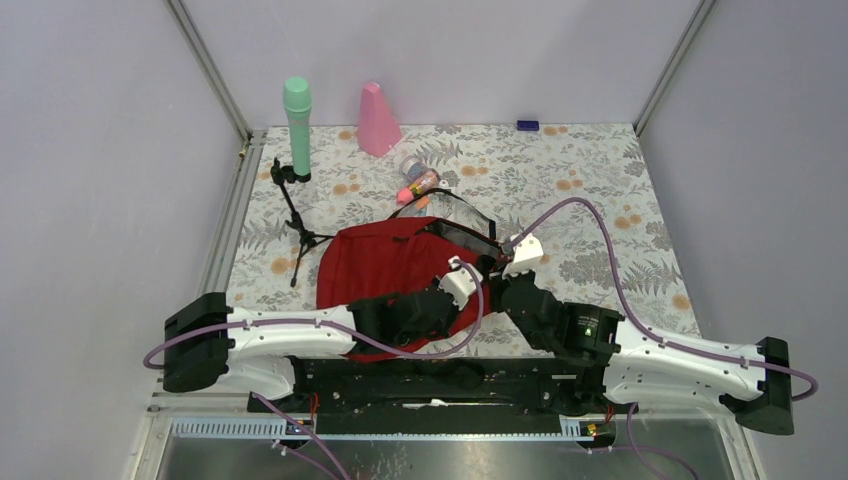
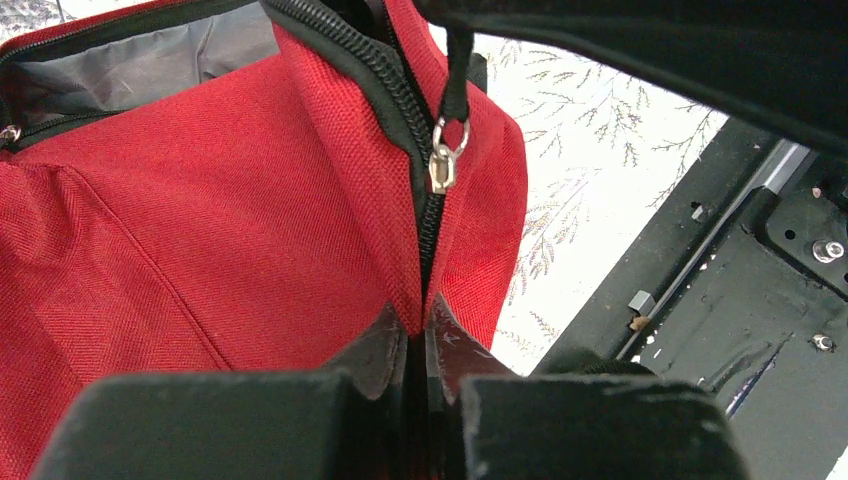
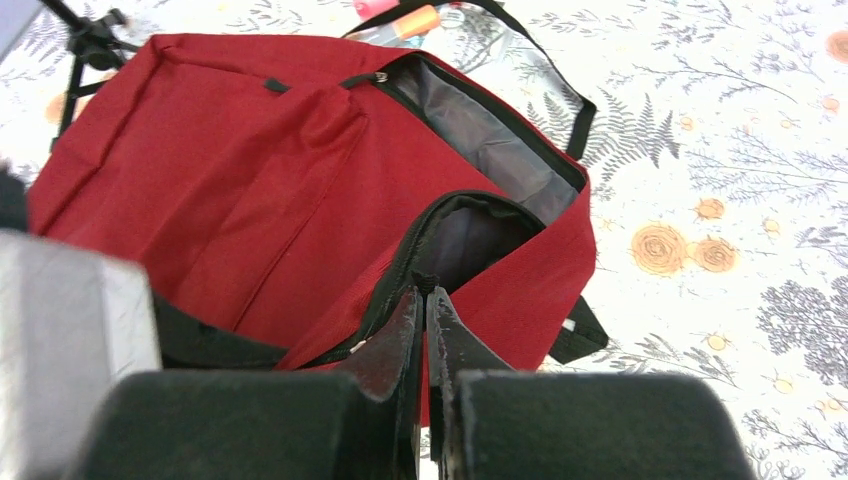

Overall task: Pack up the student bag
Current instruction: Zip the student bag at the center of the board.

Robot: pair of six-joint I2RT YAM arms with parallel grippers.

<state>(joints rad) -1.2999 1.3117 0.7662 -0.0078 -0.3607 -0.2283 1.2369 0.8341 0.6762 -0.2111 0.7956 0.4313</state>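
Top external obscures the grips; left claw (image 2: 420,325) and right claw (image 3: 422,300) each pinch the student bag (image 3: 250,180)

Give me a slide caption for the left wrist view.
Left gripper pinches the red student bag along its zipper, silver pull above.

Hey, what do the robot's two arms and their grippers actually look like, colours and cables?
Both the left arm and right arm have white links with black joints and bases. A purple cable loops along each. The right arm shows a small green light. The fingers are black, tapering wedges, scuffed.
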